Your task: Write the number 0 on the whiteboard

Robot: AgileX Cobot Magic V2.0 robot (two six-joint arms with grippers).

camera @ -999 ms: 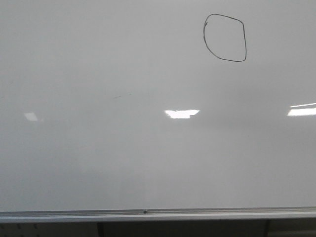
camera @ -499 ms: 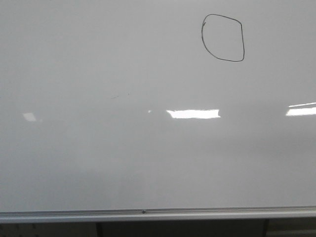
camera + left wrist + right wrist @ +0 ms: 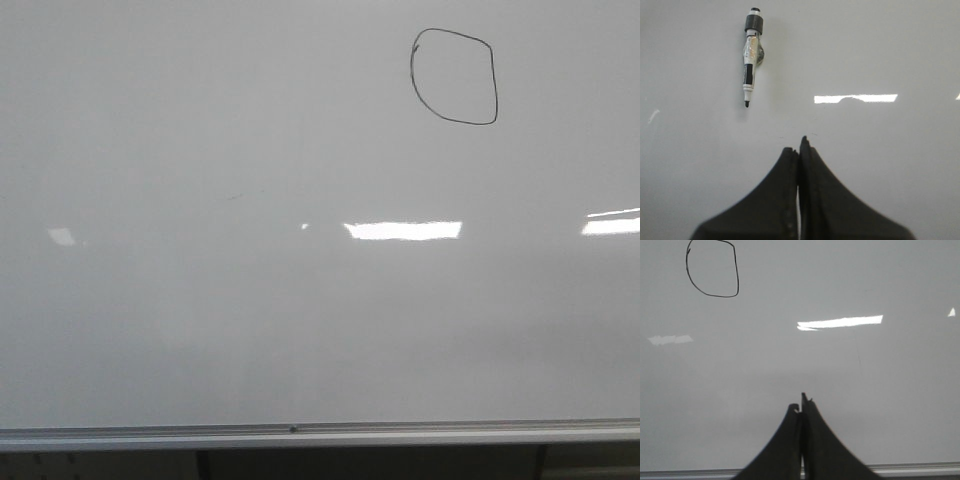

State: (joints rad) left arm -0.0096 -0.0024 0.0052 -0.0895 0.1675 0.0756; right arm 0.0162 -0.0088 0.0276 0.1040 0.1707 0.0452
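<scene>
Both grippers pressed together and empty: left gripper [image 3: 799, 145] with jaws shut over bare board, right gripper [image 3: 801, 407] likewise shut, holding nothing. Neither visible from the front.

Largest first: whiteboard [image 3: 200, 330] filling the whole front view, glossy, silver rail [image 3: 300, 433] along the near edge. Bright reflection [image 3: 403, 230] near mid-board, wider now than a second ago and stretched toward the right edge; shift owed probably to a slight camera or light change, not to anything on the board.

Next, the 0 [image 3: 454, 76], close to the far right corner: thin black loop, closed, a bit lopsided. Seen also from the right wrist [image 3: 712, 269], well apart from the shut fingers. Shape unchanged over the last second, only a tiny drift in frame; no fresh stroke added.

Smallest: marker [image 3: 751, 55], uncapped, tip down, apparently lying flat on the board, well apart from the left gripper; contact hard to confirm from this angle.

Judgement: digit complete, marker released, both arms pulled clear. Task looks finished; nothing left but to hold off or retire.
</scene>
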